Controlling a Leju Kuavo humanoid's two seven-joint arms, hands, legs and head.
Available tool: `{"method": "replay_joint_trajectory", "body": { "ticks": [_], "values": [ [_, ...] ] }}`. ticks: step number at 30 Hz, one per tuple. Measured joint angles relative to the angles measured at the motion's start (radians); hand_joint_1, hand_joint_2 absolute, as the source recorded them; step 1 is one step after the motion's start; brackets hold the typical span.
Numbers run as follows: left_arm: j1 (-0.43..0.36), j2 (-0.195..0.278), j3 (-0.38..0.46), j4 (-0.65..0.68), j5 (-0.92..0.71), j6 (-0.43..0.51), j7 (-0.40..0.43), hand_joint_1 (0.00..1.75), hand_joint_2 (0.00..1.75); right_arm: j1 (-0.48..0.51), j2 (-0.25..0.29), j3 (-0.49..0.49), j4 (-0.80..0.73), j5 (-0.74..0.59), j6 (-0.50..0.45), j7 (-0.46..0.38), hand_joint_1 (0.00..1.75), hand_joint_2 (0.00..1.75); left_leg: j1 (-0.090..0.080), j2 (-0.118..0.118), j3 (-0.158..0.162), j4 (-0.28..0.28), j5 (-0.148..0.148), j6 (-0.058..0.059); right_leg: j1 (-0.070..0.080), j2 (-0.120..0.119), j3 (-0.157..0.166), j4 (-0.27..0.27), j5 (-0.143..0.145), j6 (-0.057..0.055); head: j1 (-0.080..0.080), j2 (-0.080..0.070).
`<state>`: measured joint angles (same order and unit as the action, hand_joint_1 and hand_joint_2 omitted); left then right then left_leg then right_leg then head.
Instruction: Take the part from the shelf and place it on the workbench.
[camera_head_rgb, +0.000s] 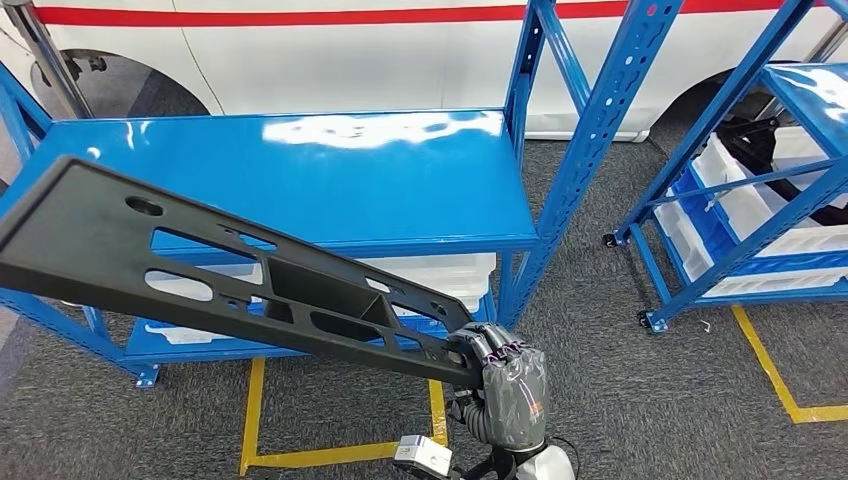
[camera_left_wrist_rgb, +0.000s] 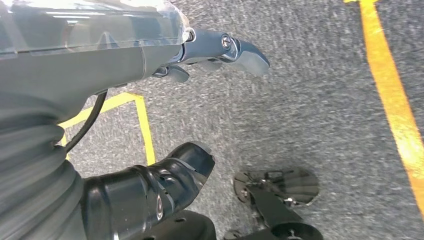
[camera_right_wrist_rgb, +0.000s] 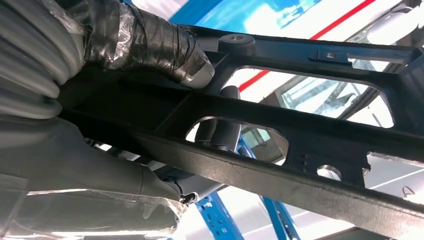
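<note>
A long black plastic part (camera_head_rgb: 200, 270) with several cut-outs stretches from my right hand (camera_head_rgb: 505, 385) up and to the left, in the air in front of the blue shelf (camera_head_rgb: 300, 170). That hand grips the part's near end. In the right wrist view the thumb (camera_right_wrist_rgb: 150, 45) presses one face of the part (camera_right_wrist_rgb: 300, 150) and a finger shows through a cut-out. My left hand (camera_left_wrist_rgb: 165, 125) hangs over the grey carpet with its fingers (camera_left_wrist_rgb: 235, 50) apart and nothing between them.
The blue shelf's top board is bare; white bins (camera_head_rgb: 440, 275) sit on its lower level. A second blue rack (camera_head_rgb: 760, 200) with white bins stands at the right. Yellow floor tape (camera_head_rgb: 255, 420) marks the carpet. A white vehicle (camera_head_rgb: 350, 50) stands behind.
</note>
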<state>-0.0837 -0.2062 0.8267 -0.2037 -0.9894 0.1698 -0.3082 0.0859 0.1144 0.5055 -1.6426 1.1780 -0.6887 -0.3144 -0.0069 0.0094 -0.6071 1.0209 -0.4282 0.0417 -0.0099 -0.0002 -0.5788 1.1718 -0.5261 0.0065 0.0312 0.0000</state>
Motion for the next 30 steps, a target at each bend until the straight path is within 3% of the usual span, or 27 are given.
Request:
{"method": "replay_joint_trajectory", "body": {
  "ticks": [2,3,6,8,10,11,12,13,15,16,18,21,22,23,25,26,27,28,29,30],
  "values": [
    [0.0,-0.003,0.0,0.0,-0.001,0.0,0.0,0.0,1.75,0.0,0.0,0.0,-0.001,0.0,0.0,-0.001,1.75,1.75,-0.001,0.001,-0.011,0.001,0.016,-0.007,0.01,-0.002,0.081,-0.125,-0.004,-0.016,0.0,0.0],
    [0.0,-0.004,0.001,0.0,-0.002,0.0,-0.001,0.0,1.75,0.0,0.0,0.0,-0.002,0.0,0.0,-0.002,1.75,1.75,0.001,0.001,-0.013,-0.001,0.024,-0.013,0.014,-0.002,0.097,-0.156,-0.01,-0.021,0.0,0.0],
    [0.0,-0.005,0.002,0.0,-0.003,0.0,-0.002,0.0,1.75,0.0,0.001,0.0,-0.002,0.0,0.0,-0.003,1.75,1.75,0.005,0.0,-0.019,-0.003,0.035,-0.032,0.013,-0.005,0.088,-0.18,0.018,-0.024,0.0,0.0],
    [0.002,-0.005,0.002,0.0,-0.003,0.0,-0.002,0.0,1.75,0.0,0.002,0.0,-0.002,0.0,0.0,-0.004,1.75,1.75,0.007,-0.003,-0.041,0.05,-0.03,-0.043,0.005,-0.009,0.069,-0.194,0.047,-0.029,-0.001,0.0],
    [0.002,-0.004,0.002,0.0,-0.003,0.0,-0.002,0.0,1.75,0.001,0.002,0.001,-0.002,0.0,0.0,-0.005,1.75,1.75,0.014,-0.005,-0.072,0.164,-0.127,-0.054,0.004,-0.011,0.04,-0.193,0.071,-0.032,-0.002,0.0],
    [0.002,-0.004,0.003,0.0,-0.003,0.0,-0.002,0.0,1.75,0.001,0.002,0.0,-0.002,-0.001,0.0,-0.006,1.75,1.75,0.017,-0.005,-0.078,0.216,-0.151,-0.059,0.003,-0.012,0.023,-0.19,0.082,-0.03,-0.002,0.0],
    [0.002,-0.004,0.003,0.0,-0.003,0.0,-0.002,0.0,1.75,0.002,0.002,0.0,-0.002,-0.003,0.0,-0.006,1.75,1.75,0.02,-0.005,-0.072,0.245,-0.151,-0.064,0.002,-0.013,0.005,-0.185,0.092,-0.028,-0.002,0.0],
    [0.002,-0.004,0.003,0.0,-0.004,0.0,-0.002,0.0,1.75,0.002,0.002,0.0,-0.002,-0.006,0.0,-0.006,1.75,1.75,0.023,-0.005,-0.051,0.243,-0.13,-0.069,0.0,-0.014,-0.014,-0.178,0.101,-0.025,-0.002,0.0],
    [0.001,-0.003,0.003,0.0,-0.006,0.0,-0.002,0.0,1.75,0.002,0.002,0.0,-0.002,-0.012,0.0,-0.007,1.75,1.75,0.03,-0.005,0.031,0.149,-0.087,-0.078,-0.006,-0.013,-0.051,-0.158,0.116,-0.014,-0.002,0.0],
    [0.0,-0.003,0.003,0.0,-0.008,0.0,-0.002,0.0,1.75,0.002,0.003,-0.001,-0.003,-0.015,0.0,-0.008,1.75,1.75,0.03,-0.007,0.078,0.083,-0.087,-0.079,-0.008,-0.013,-0.067,-0.146,0.122,-0.008,-0.002,0.0],
    [-0.001,-0.003,0.004,0.0,-0.009,0.0,-0.003,0.0,1.75,0.003,0.003,-0.002,-0.005,-0.029,0.0,-0.009,1.75,1.75,0.026,-0.012,0.123,0.006,-0.109,-0.068,-0.005,-0.012,-0.083,-0.131,0.134,0.005,-0.001,0.0],
    [0.001,-0.002,0.011,0.0,-0.009,0.0,-0.004,0.0,1.75,0.004,0.003,-0.004,-0.006,-0.059,0.0,-0.009,1.75,1.75,0.022,-0.012,0.111,0.001,-0.098,-0.034,-0.008,-0.01,-0.089,-0.127,0.145,0.023,0.001,0.0],
    [0.001,-0.002,0.014,0.0,-0.01,0.0,-0.004,0.0,1.75,0.005,0.002,-0.004,-0.005,-0.066,0.0,-0.008,1.75,1.75,0.022,-0.009,0.103,-0.001,-0.089,-0.023,-0.011,-0.009,-0.096,-0.112,0.124,0.027,0.001,0.0],
    [0.0,-0.002,0.017,0.0,-0.01,0.0,-0.005,0.0,1.75,0.005,0.002,-0.004,-0.005,-0.072,0.0,-0.007,1.75,1.75,0.022,-0.006,0.092,-0.002,-0.077,-0.014,-0.012,-0.007,-0.108,-0.078,0.083,0.03,0.002,0.0],
    [-0.002,-0.002,0.02,0.0,-0.012,0.0,-0.005,0.0,1.75,0.007,0.0,-0.004,-0.005,-0.083,0.0,-0.008,1.75,1.75,0.018,-0.004,0.066,-0.002,-0.054,-0.004,-0.012,-0.005,-0.138,0.037,-0.023,0.032,0.002,0.0],
    [-0.001,-0.002,0.02,0.0,-0.013,0.0,-0.006,0.0,1.75,0.008,-0.002,-0.003,-0.005,-0.087,0.0,-0.008,1.75,1.75,0.015,-0.003,0.052,-0.001,-0.043,-0.002,-0.011,-0.005,-0.15,0.098,-0.056,0.032,0.002,0.0],
    [-0.001,-0.002,0.021,0.0,-0.013,0.0,-0.006,0.0,1.75,0.01,-0.004,-0.002,-0.005,-0.093,0.0,-0.008,1.75,1.75,0.011,-0.002,0.037,0.0,-0.032,-0.001,-0.01,-0.004,-0.149,0.138,-0.064,0.03,0.002,0.0],
    [0.0,-0.002,0.022,0.0,-0.014,0.0,-0.006,0.0,1.75,0.012,-0.006,0.0,-0.005,-0.1,0.0,-0.008,1.75,1.75,0.007,-0.002,0.022,0.001,-0.021,-0.001,-0.008,-0.004,-0.136,0.151,-0.054,0.026,0.002,0.0],
    [0.0,-0.002,0.022,0.0,-0.014,0.0,-0.006,0.0,1.75,0.013,-0.008,0.002,-0.004,-0.109,0.0,-0.007,1.75,1.75,0.002,-0.002,0.008,0.001,-0.011,0.0,-0.004,-0.004,-0.103,0.125,-0.029,0.018,0.001,0.0],
    [0.0,-0.003,0.023,0.0,-0.014,0.0,-0.007,0.0,1.75,0.013,-0.009,0.004,-0.004,-0.12,0.0,-0.006,1.75,1.75,-0.001,-0.002,-0.004,0.001,-0.001,0.0,0.002,-0.003,-0.051,0.063,-0.005,0.006,0.001,0.0]
  ]
}}
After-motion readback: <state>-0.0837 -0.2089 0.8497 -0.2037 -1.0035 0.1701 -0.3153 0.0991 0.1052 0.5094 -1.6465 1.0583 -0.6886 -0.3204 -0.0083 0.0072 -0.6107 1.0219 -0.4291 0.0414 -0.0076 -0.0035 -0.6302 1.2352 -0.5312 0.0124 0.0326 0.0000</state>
